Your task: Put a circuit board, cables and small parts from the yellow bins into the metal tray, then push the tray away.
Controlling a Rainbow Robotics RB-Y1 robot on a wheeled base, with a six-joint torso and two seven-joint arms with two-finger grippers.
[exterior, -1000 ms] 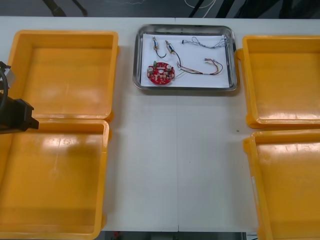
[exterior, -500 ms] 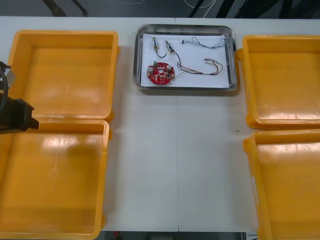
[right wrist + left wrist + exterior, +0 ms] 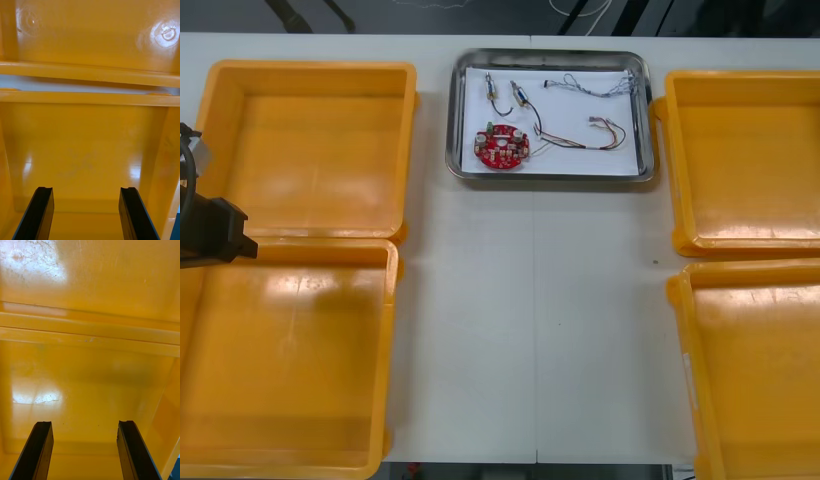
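The metal tray (image 3: 640, 172) lies at the far middle of the table, white inside. In it are a round red circuit board (image 3: 501, 147), two small metal parts (image 3: 520, 96) on dark leads, a twisted blue and white cable (image 3: 605, 89) and a red and yellow cable (image 3: 608, 131). My left gripper (image 3: 86, 450) hangs open over the bare floor of the near left yellow bin (image 3: 90, 390). My right gripper (image 3: 86, 213) hangs open over the bare floor of the near right yellow bin (image 3: 90, 150). Part of the left arm (image 3: 205, 228) shows at the left edge.
Four yellow bins stand in pairs: far left (image 3: 310, 150), near left (image 3: 280, 360), far right (image 3: 745, 160) and near right (image 3: 760, 370). All look bare inside. White table (image 3: 530, 320) stretches between the pairs, from the tray to the near edge.
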